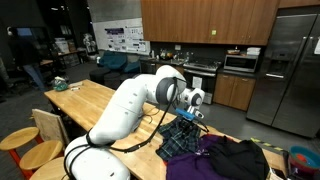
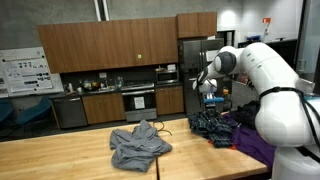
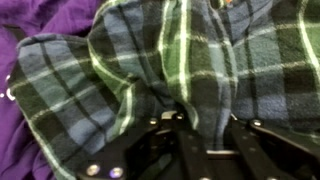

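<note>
The gripper [image 1: 197, 112] stands narrow, pinching a fold of the plaid flannel shirt [image 3: 150, 60] at lower centre of the wrist view; the shirt overlaps the purple garment [image 3: 25, 15] at upper left; a deep bite, moved slowly, should avoid snagging that.

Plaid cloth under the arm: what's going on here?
The arm's claw looks pinched shut on a bunch of the plaid cloth, whose folds gather between its fingers in the wrist view. That cloth is part of a heap at one end of the wooden table, next to a purple cloth and a black one. A grey garment lies crumpled on its own further along the table, away from the claw.
</note>
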You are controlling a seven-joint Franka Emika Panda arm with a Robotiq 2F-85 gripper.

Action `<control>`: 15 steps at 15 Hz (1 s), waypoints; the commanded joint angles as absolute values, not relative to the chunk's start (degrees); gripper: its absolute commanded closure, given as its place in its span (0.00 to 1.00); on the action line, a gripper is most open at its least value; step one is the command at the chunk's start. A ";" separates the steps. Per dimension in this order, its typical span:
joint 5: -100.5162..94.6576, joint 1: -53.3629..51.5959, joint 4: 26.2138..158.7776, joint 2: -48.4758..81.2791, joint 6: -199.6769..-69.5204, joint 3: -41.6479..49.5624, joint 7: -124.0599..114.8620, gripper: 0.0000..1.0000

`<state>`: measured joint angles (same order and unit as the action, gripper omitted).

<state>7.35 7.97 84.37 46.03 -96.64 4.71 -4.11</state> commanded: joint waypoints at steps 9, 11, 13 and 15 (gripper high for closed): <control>3.30 10.21 84.57 46.36 -100.64 10.63 -8.30 0.95; 3.40 10.91 84.62 46.38 -102.99 11.74 -10.37 0.95; 3.55 11.65 84.54 46.59 -104.93 12.81 -12.22 0.95; 3.35 12.36 84.34 46.77 -106.51 13.90 -14.03 0.95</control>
